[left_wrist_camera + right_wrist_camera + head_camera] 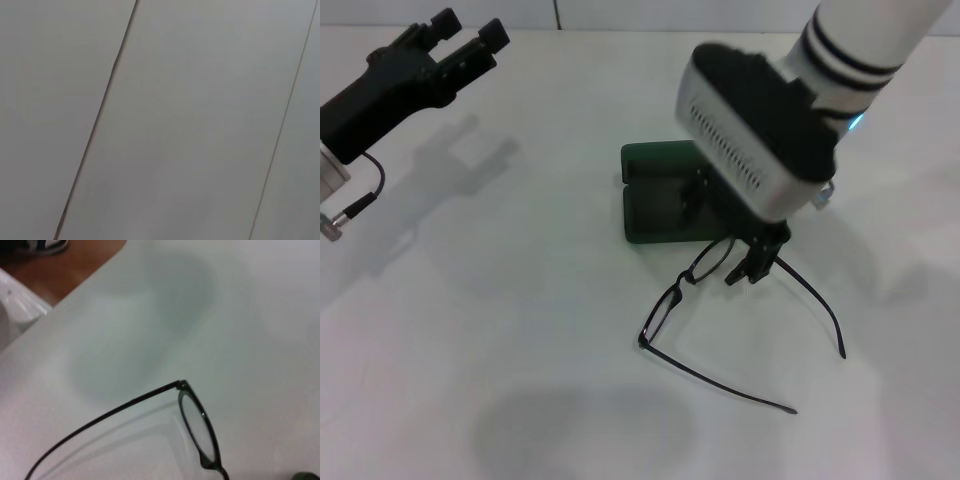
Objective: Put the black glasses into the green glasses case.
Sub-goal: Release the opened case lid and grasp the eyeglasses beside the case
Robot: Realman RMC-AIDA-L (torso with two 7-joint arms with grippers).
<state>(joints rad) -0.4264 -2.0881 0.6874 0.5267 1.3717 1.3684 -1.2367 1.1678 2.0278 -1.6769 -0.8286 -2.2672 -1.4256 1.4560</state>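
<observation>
The black glasses (pixel 665 308) lie with their temple arms spread on the white table, just in front of the green glasses case (pixel 655 205). The case lies open, its lid on the far side. My right gripper (pixel 746 272) reaches down over the case's near right corner and is open above the glasses' right end, near the hinge. That end is partly hidden behind the fingers. The right wrist view shows one lens and one temple arm of the glasses (pixel 191 405). My left gripper (pixel 468 30) is open and empty, held high at the far left.
The white table (pixel 470 330) spreads around the glasses and the case. In the right wrist view the table's edge runs past brown floor (pixel 75 265). The left wrist view shows only pale grey panels (pixel 200 125).
</observation>
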